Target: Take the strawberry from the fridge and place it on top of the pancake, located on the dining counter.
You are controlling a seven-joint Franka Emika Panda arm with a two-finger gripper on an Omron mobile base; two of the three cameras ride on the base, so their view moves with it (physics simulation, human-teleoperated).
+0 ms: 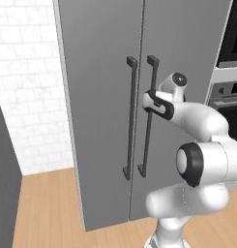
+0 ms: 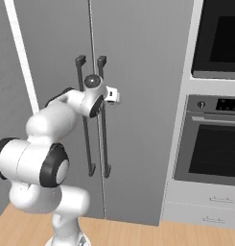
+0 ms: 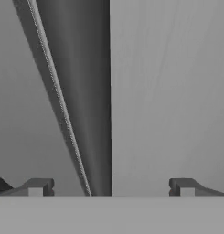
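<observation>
The fridge doors are closed; the end effector, fingers spread wide and empty, straddles the right-door handle.

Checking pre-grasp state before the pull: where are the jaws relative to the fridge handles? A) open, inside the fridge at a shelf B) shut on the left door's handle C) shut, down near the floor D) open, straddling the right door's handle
D: in the hand view the fingertips stand wide apart with the dark bar handle running up between them, and the base views put the gripper at the right door's handle, with the fridge doors closed.
</observation>
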